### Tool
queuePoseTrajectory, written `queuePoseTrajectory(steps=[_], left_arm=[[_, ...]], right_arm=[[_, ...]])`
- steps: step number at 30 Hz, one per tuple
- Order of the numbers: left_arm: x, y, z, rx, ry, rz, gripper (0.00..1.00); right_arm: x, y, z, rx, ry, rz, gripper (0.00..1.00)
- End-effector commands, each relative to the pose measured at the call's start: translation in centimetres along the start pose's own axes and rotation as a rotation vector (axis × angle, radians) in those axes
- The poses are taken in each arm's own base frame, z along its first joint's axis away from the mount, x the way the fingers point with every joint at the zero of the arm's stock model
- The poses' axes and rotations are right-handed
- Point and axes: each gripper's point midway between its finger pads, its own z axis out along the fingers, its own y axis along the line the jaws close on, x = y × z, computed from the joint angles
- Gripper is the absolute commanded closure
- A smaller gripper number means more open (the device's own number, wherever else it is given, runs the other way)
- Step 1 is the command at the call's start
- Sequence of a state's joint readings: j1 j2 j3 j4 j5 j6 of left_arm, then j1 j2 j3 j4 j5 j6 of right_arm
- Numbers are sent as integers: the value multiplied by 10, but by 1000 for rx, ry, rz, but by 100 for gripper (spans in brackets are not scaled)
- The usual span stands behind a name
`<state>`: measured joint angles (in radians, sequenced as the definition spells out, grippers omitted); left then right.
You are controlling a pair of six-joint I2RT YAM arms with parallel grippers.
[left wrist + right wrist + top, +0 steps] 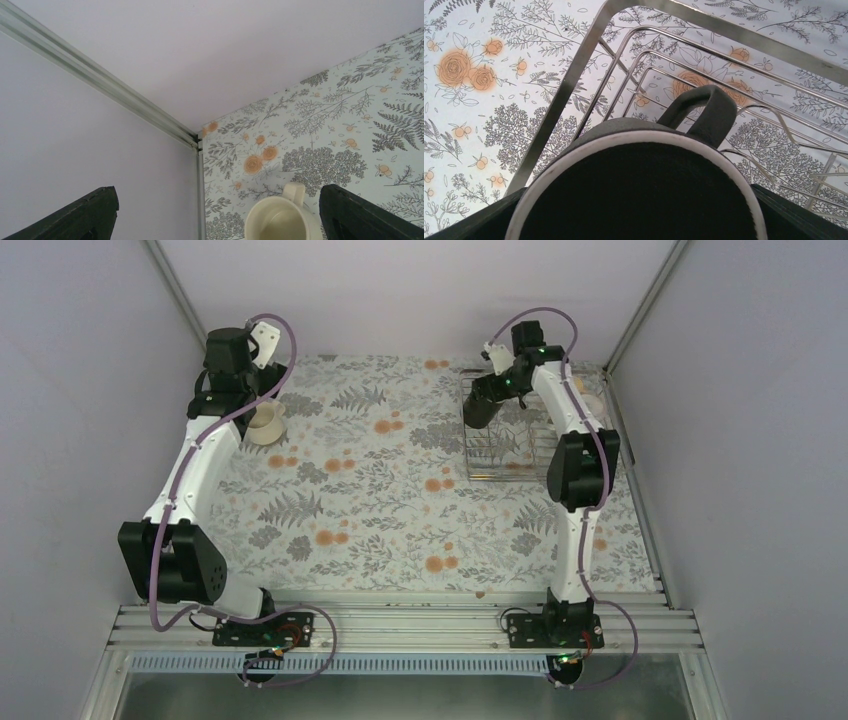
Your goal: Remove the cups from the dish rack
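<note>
The silver wire dish rack [505,455] stands at the back right of the floral table. My right gripper [480,412] is open around the black cup [639,195], which has a white rim and its handle [704,112] pointing away, at the rack's left edge [574,85]. A cream-white cup [266,424] stands upright on the table at the far left. My left gripper [250,405] is open well above it. In the left wrist view the cream-white cup [282,220] sits between the wide-spread fingers [357,215], nearer the right one. The other cups are mostly hidden.
A pale object [592,400], perhaps a beige cup, shows behind the right arm by the rack's far right corner. The side wall and its metal post [199,145] are close to the left of the left gripper. The back wall is near both grippers.
</note>
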<state>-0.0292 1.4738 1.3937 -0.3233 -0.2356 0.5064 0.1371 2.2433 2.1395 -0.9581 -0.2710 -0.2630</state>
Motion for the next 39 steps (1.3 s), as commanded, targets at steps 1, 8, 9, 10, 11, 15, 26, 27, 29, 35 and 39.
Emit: queuePoseTrajectory(steps=[1,8,9,10,11,15,26,27,29,35,39], left_arm=[[-7,5,-2,-13,-18,-25,0],[-3,-10,3,21,-2,-31,0],[-4,-12,2,24,-3,-30,0],[-5,-13,2,25,-4,-28,0],[-5,-15,2,27,-6,-26,0],[-9,-24,2,40,-8,-24,0],[-58,-113,-25,205,-230,116,0],[-68,-123,-29,205,-270,131,0],[-78,-146,-35,195,-332,179,0],[-113,-200,-51,79,-485,294,0],[-134,-227,-63,33,-574,320,0]], right_arm=[[-14,-2,2,-8,-47,-20,0],[-13,-3,7,-29,-50,-16,0],[-15,-4,4,-29,-60,-12,1],[-16,-5,3,-30,-67,-11,2],[-16,-4,1,-40,-72,-10,4],[-15,-7,1,-33,-63,3,19],[-28,14,-53,-134,-133,14,60],[-31,15,-61,-130,-145,10,60],[-37,15,-80,-119,-176,5,61],[-52,14,-133,-99,-269,-8,63],[-57,15,-157,-86,-312,-20,63]])
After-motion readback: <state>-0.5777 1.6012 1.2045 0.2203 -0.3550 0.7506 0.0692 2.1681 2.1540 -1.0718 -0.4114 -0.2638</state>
